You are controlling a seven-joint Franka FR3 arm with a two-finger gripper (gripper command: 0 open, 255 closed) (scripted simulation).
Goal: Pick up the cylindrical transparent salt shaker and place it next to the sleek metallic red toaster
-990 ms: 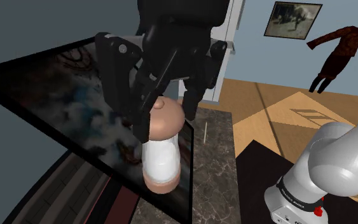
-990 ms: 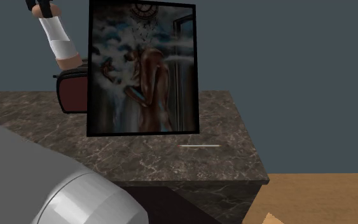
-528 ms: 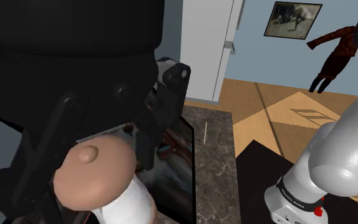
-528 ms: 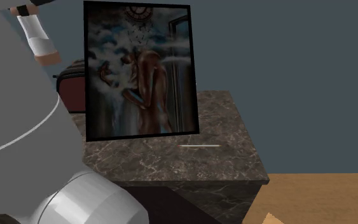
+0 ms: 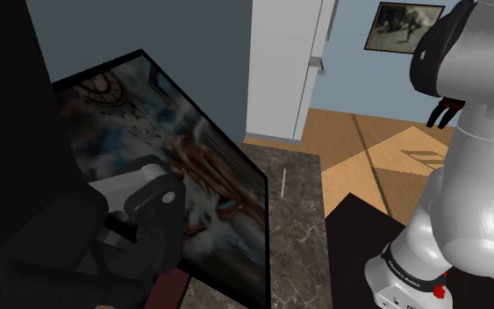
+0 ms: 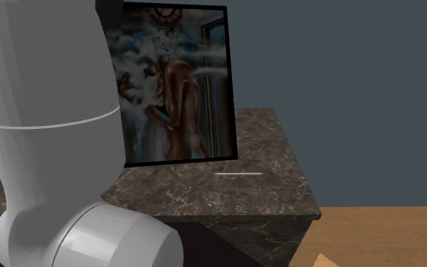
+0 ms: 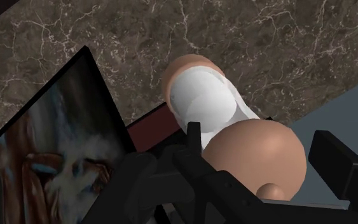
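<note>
place: home | cues: dark marble counter (image 6: 268, 148), framed painting (image 6: 177, 83) on it, wood floor (image 5: 368, 154), white door (image 5: 289, 61), wall picture (image 5: 403, 25)

My arm (image 5: 468, 189) is made of smooth, rounded white links with dark joints, and near its foot runs a black band (image 5: 409, 268) with small white lettering beside a red dot (image 5: 440, 288). My blocky, all-black hand (image 5: 135, 219) carries a small round screw and ends in two black fingers (image 7: 336, 162).

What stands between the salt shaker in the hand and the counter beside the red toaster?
Nothing visible does. The hand clasps the salt shaker over the marbled counter, with the dark red toaster just beside it. The framed picture stands on the toaster's far side, out of the way.
</note>
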